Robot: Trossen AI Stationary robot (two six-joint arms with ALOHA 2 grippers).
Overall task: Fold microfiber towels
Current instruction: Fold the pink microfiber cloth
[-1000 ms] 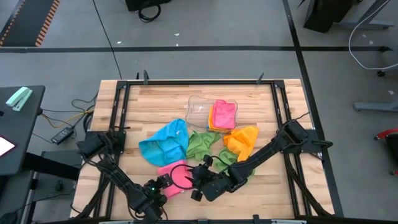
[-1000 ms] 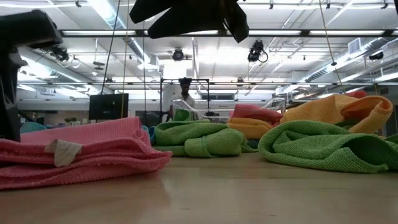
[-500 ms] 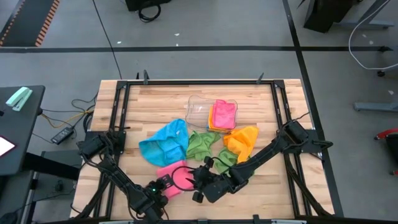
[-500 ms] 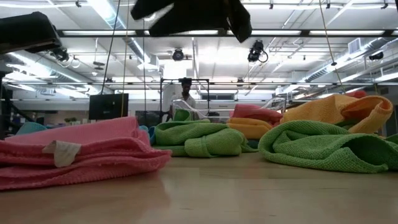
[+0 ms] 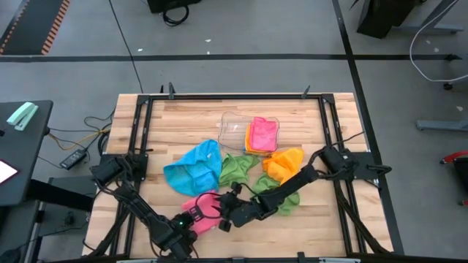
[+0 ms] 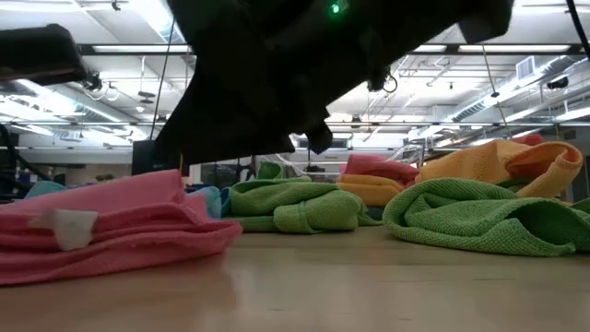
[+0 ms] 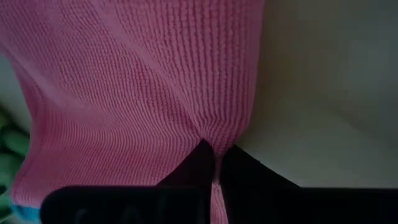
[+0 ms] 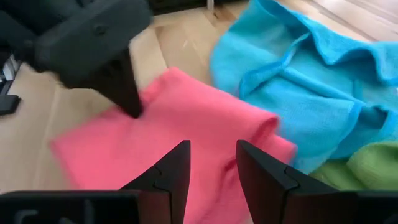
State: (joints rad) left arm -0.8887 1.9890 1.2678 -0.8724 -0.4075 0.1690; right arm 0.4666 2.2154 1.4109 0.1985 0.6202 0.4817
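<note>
The pink towel (image 5: 207,208) lies partly folded at the front of the bench (image 5: 183,120), just in front of the blue towel (image 5: 192,166). The left pincer (image 5: 196,216) has its fingers (image 7: 200,163) pressed together on the pink towel's edge, the knit bunched into a pleat between them. The right pincer (image 5: 225,217) hovers over the same towel from the other side, its two fingers (image 8: 176,167) held partly apart with nothing between them, pointing down at the pink cloth.

Beside the blue towel, toward the bench's middle, sits a crumpled green towel (image 5: 238,169), and past that an orange towel (image 5: 285,164). A second green towel (image 5: 284,199) lies in front of the orange one, under the right arm. Behind the green and orange ones stands a clear plastic tray (image 5: 232,128) with pink and orange cloths (image 5: 262,134) stacked in it.
</note>
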